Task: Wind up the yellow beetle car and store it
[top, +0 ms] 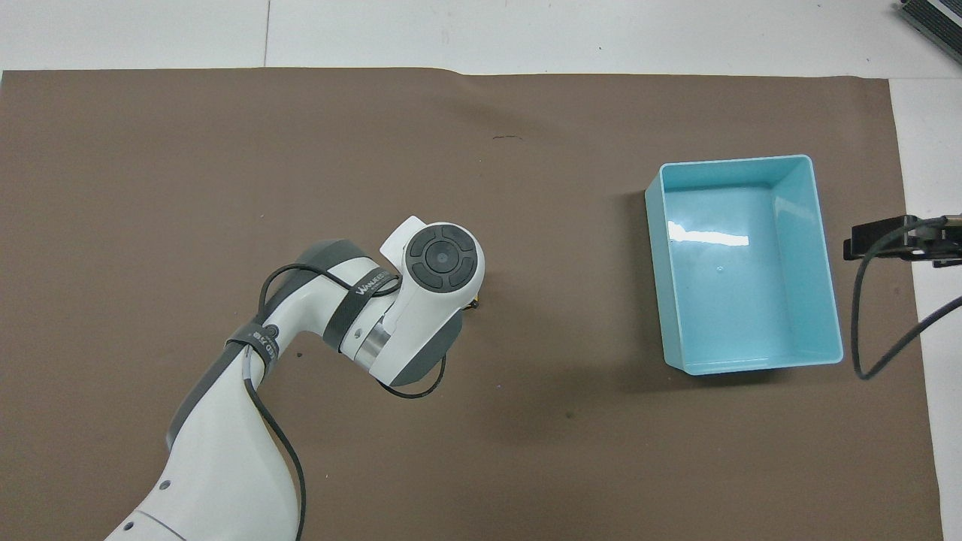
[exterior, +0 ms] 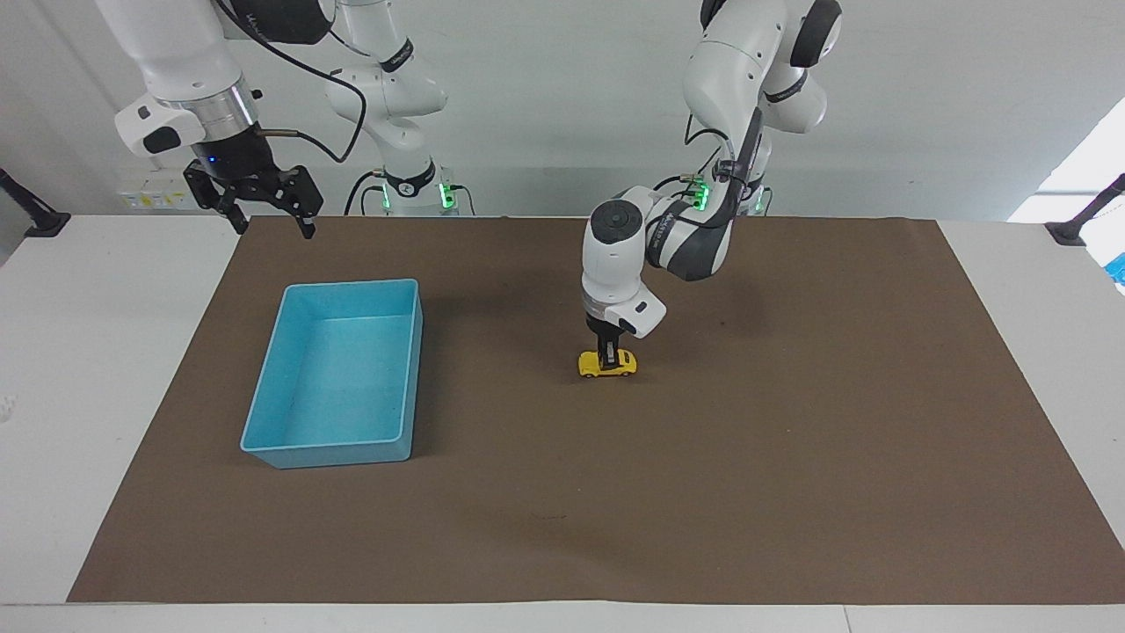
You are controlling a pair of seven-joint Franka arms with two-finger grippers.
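Note:
The tiny yellow beetle car [exterior: 619, 365] rests on the brown mat [exterior: 791, 422] near the middle of the table. My left gripper [exterior: 606, 357] points straight down onto it, shut on the car's body. In the overhead view the left wrist covers the car, leaving only a yellow sliver of the car [top: 474, 303] showing. The empty blue bin [exterior: 330, 455] stands toward the right arm's end of the table. My right gripper [exterior: 273, 227] hangs open and raised over the mat's edge, beside the bin at the robots' end, and waits.
The brown mat [top: 225, 150] covers most of the white table [exterior: 88, 352]. The blue bin [top: 733, 161] is the only container. The right gripper's dark body and cable [top: 894, 242] show beside the bin.

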